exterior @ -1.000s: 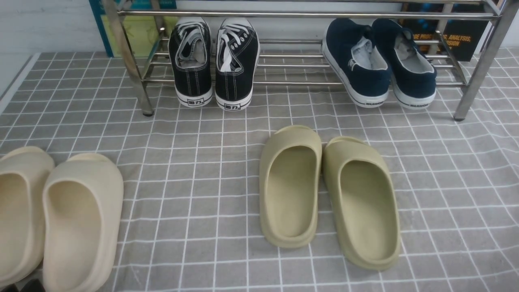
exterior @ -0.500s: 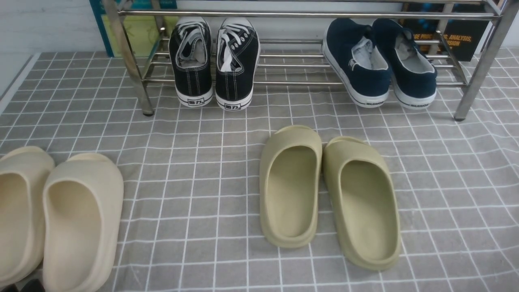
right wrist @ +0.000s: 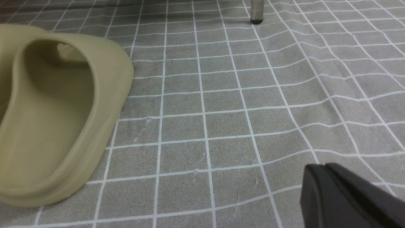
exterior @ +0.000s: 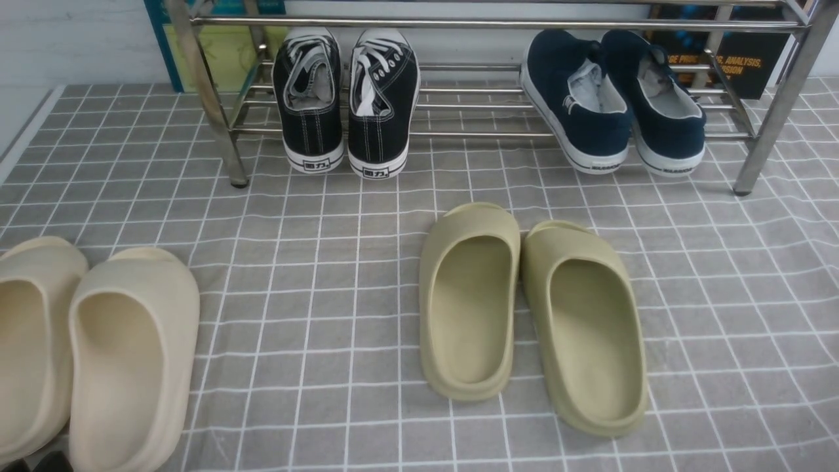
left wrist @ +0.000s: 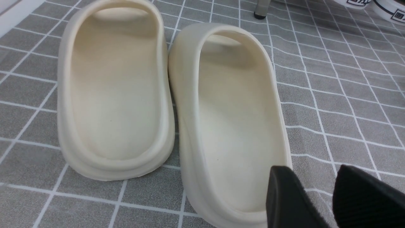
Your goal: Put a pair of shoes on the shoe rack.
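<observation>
Navy canvas pair of shoes (exterior: 613, 105) sits on the shoe rack (exterior: 498, 23) already, at its right end.
Both heels hang a little over the front bar, so the good way to finish is to leave them and keep the arms back; the left shoe seems slightly tilted, I cannot be sure. The rack also holds black sneakers (exterior: 346, 98); olive slippers (exterior: 531, 314) and cream slippers (left wrist: 167, 101) stay on the grey checked cloth (exterior: 314, 262). Left tool (left wrist: 319, 196) stands open and empty beside a cream slipper; right tool (right wrist: 327, 172) is closed on nothing.
</observation>
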Robot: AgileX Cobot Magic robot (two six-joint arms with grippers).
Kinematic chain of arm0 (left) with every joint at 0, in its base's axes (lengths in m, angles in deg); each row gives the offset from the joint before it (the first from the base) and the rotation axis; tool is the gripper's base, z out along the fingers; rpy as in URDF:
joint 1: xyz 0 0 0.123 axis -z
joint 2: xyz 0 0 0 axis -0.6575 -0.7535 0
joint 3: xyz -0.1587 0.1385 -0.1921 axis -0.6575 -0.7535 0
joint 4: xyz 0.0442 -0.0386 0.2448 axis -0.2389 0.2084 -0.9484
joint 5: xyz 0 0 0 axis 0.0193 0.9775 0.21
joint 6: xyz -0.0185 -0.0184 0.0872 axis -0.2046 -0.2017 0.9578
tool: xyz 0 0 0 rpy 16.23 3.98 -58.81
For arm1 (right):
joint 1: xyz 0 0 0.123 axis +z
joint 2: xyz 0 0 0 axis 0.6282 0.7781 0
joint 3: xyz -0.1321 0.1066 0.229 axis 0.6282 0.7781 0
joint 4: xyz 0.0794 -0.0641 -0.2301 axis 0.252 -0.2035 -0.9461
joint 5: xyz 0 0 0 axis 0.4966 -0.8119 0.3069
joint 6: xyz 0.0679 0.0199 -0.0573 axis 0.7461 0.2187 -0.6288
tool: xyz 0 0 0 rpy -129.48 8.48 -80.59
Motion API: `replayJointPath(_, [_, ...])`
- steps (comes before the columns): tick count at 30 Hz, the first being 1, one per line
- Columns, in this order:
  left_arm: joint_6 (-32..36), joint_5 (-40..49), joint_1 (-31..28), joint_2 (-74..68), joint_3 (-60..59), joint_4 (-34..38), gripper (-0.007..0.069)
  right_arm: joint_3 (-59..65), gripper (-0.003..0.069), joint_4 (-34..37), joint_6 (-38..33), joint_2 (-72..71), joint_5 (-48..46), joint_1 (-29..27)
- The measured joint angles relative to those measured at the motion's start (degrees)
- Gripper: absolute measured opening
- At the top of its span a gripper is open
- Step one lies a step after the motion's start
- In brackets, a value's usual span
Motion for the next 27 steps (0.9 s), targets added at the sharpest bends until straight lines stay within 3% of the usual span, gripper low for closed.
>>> replayJointPath(27, [0.0, 0.0, 0.0, 0.0, 0.0, 0.0, 0.0239, 0.0, 0.0045, 0.0, 0.0, 0.0, 0.0, 0.0])
